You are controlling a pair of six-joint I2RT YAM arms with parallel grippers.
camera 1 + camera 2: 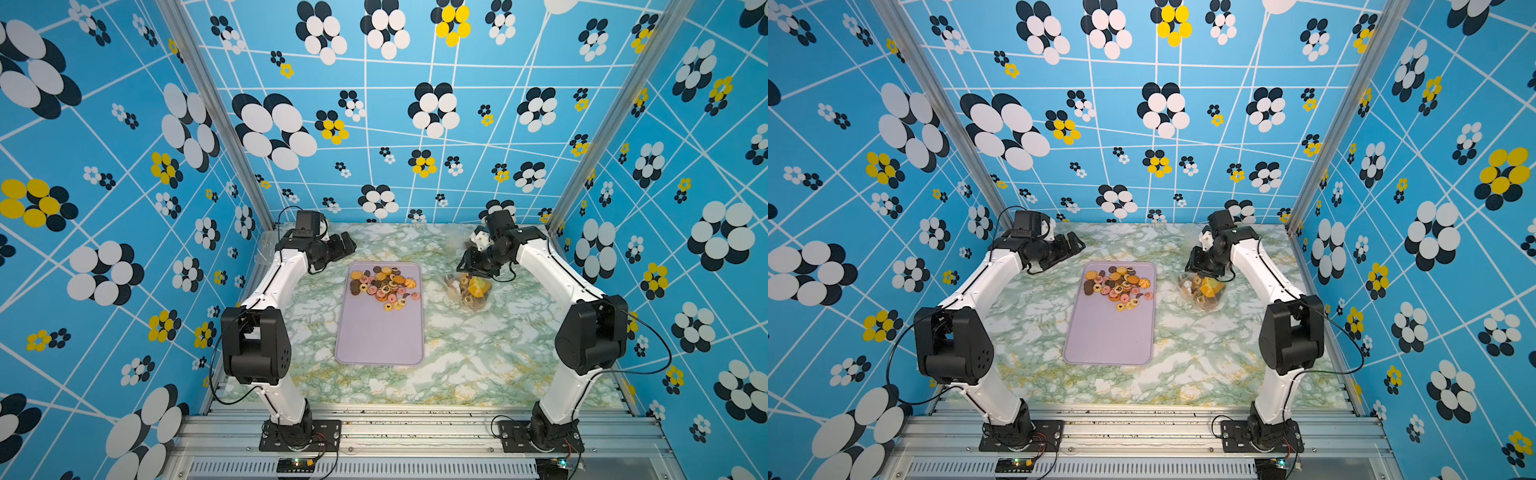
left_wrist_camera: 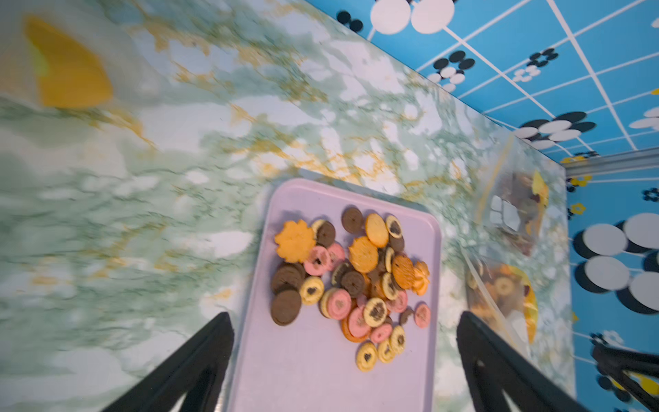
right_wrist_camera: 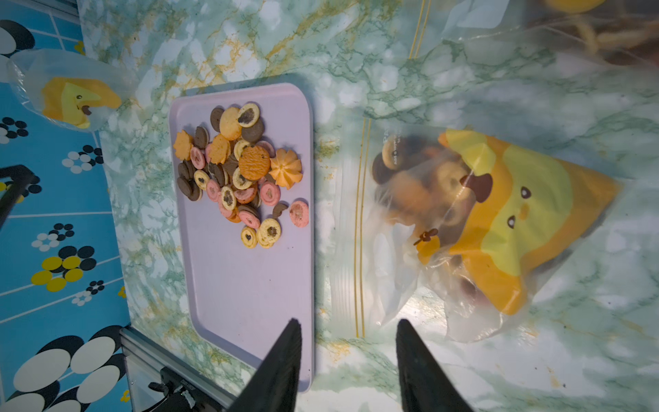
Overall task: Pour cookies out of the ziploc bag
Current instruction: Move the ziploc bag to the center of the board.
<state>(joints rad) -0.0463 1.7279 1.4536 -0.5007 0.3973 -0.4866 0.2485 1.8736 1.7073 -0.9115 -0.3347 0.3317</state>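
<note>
A pile of small brown, orange and pink cookies (image 1: 384,286) (image 1: 1119,286) lies on the far half of a lilac tray (image 1: 378,336) (image 1: 1108,336). Right of the tray lies a clear ziploc bag (image 1: 467,291) (image 1: 1202,291) (image 3: 463,221) with a yellow face print and more cookies inside. My right gripper (image 1: 467,266) (image 3: 348,321) hangs well above the bag's zip end, jaws apart with nothing between them. Off the tray's far left corner, my left gripper (image 1: 347,245) (image 2: 344,314) stands wide open and empty, looking down on the cookies (image 2: 356,281).
A second clear bag (image 3: 570,32) (image 2: 513,210) with cookies lies farther back on the right. A flat clear bag with a yellow print (image 3: 71,96) rests by the left wall. Patterned blue walls close in three sides of the marble table (image 1: 478,357).
</note>
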